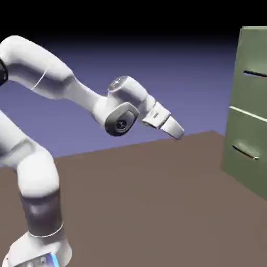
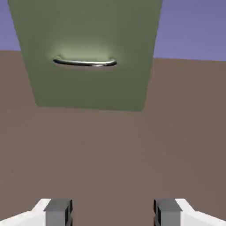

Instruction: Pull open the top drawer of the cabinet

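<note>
You had the table point(image 1: 156, 198) spread wide and brown under everything, and the cabinet point(image 1: 249, 130) stood at its far right, tall and olive-green, cut off by the picture's edge. The arm point(image 1: 57, 78) rose from the near left and stretched out to the right, well short of the cabinet. The top drawer point(image 1: 253, 70) sat above the pale seam and looked fully shut, its thin handle point(image 1: 255, 74) only a dark sliver in the exterior view. The bottom drawer point(image 1: 245, 148) lay below the seam with its own handle point(image 1: 245, 152). The gripper point(image 1: 177, 131) pointed right and a little downward, its jaws standing well apart with nothing between them, as the hand view showed at the fingertips point(image 2: 58, 211). Your main risk, as I judged it, was taking the wrong drawer: the hand view showed just one silver handle point(image 2: 84, 62) low on the cabinet, likely the bottom one, and the fronts looked identical. If you had driven straight ahead you might have grabbed that one. A tilted approach could also have let the jaws slip past the slim bar or bump the front.
</note>
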Available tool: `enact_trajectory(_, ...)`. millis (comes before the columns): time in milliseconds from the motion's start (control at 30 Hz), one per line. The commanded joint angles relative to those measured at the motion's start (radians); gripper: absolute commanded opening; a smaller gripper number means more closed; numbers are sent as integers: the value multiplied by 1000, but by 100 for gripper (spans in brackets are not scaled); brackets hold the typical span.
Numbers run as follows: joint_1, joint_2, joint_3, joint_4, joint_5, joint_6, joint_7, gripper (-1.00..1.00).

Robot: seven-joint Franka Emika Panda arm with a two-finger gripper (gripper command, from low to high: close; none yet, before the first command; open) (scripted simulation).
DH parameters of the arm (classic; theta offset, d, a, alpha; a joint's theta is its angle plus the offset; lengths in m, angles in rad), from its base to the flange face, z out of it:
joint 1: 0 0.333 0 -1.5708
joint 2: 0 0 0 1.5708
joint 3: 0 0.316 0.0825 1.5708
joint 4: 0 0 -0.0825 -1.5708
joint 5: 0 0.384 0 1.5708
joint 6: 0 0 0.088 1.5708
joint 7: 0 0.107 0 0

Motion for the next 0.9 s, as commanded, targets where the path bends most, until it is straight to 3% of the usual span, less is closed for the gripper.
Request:
enact_trajectory(0, -36, -6, 31, 28, 34, 1, 2, 0)
enact_trajectory(867, -979, -156, 848, 753, 913, 24, 55, 0)
